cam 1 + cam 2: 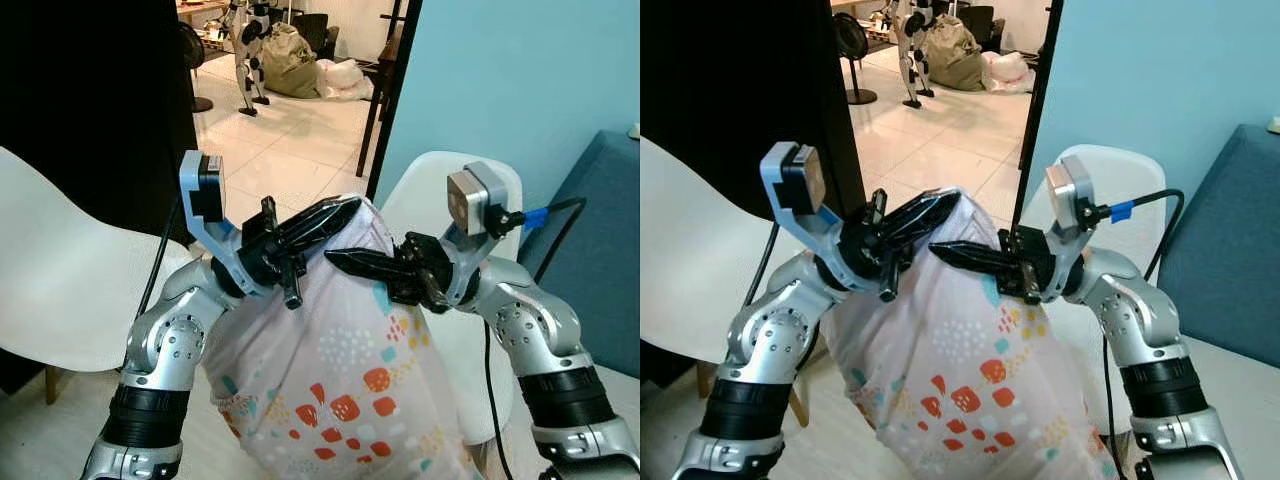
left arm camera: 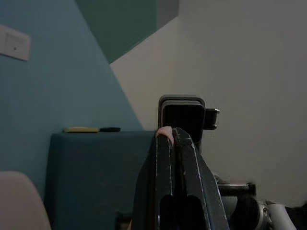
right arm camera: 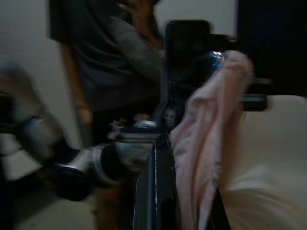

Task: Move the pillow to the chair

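A pale pink pillow (image 1: 340,370) with orange and teal prints hangs in the air in front of me. My left gripper (image 1: 345,208) is shut on its top edge, and a sliver of pink fabric (image 2: 164,132) shows between the fingertips. My right gripper (image 1: 337,257) is shut on the pillow's upper right part, with the pink cloth (image 3: 206,143) bunched beside its fingers. A white chair (image 1: 440,190) stands right behind the pillow, against the blue wall. A second white chair (image 1: 60,280) is at my left.
A dark blue sofa (image 1: 600,250) is at the right. A black door frame (image 1: 390,90) divides the blue wall from a tiled room, where another robot (image 1: 248,40) and bags (image 1: 300,60) stand far off. A person in a grey top (image 3: 100,62) stands behind me.
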Robot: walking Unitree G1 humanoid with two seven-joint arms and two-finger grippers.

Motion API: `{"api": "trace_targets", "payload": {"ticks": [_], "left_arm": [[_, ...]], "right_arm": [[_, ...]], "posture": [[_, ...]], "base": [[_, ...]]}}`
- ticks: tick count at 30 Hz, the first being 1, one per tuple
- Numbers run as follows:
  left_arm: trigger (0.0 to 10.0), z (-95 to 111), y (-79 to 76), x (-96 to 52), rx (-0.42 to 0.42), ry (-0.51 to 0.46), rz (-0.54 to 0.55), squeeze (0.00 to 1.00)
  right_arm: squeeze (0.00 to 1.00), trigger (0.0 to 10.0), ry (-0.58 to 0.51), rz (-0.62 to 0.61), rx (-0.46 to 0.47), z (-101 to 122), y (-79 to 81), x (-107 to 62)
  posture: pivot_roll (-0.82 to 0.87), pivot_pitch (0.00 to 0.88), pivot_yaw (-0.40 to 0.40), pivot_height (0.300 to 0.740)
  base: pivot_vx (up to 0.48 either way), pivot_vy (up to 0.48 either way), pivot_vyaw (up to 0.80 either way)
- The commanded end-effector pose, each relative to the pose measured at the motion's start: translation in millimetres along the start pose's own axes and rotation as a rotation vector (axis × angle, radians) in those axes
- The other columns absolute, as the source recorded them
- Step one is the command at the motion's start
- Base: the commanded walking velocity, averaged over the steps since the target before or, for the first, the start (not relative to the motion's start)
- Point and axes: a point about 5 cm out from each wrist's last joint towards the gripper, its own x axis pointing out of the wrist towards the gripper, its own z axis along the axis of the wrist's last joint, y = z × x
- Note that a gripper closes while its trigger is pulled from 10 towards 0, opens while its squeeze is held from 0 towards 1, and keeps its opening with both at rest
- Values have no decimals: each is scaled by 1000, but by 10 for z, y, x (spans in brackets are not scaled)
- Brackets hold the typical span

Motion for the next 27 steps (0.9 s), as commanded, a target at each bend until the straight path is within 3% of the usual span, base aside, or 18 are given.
{"api": "trace_targets", "payload": {"ticks": [1,4,7,8,10,13,16,20,21,23,27], "left_arm": [[0,74,-20,84,25,-52,-23,0],[0,68,-21,85,23,-53,-21,0],[0,57,-22,87,19,-53,-20,0],[0,57,-22,87,19,-53,-20,0],[0,40,-34,90,14,-54,-19,0],[0,31,-39,90,11,-54,-19,0],[0,-8,-60,88,-2,-55,-15,0],[0,-26,-72,91,-8,-57,-13,0],[0,-45,-90,91,-15,-63,-8,0],[0,-61,-104,86,-20,-66,-2,0],[0,-61,-104,86,-20,-66,-2,0]], "right_arm": [[0,0,-14,120,39,0,119,87],[0,0,-67,155,57,46,159,102],[0,0,-222,193,61,207,187,119],[0,0,-222,193,61,207,187,119],[0,0,-353,215,67,314,196,137],[0,0,-396,217,72,342,196,141],[0,0,-556,137,69,433,115,152],[0,0,-621,33,66,456,4,153],[0,0,-672,-102,71,457,-140,133],[0,0,-683,-188,76,438,-229,115],[0,0,-683,-188,76,438,-229,115]], "posture": [[-2,0,-38,740],[-2,0,-38,740],[-2,0,-37,740],[-2,0,-37,740],[0,0,-38,740],[1,0,-39,740],[1,0,-42,740],[3,0,-43,740],[3,0,-43,740],[4,0,-44,740],[4,0,-44,740]], "base": [[0,0,0],[0,0,0],[0,0,0],[0,0,0],[0,0,0],[0,0,0],[0,0,0],[0,0,0],[0,0,0],[0,0,0],[0,0,0]]}}
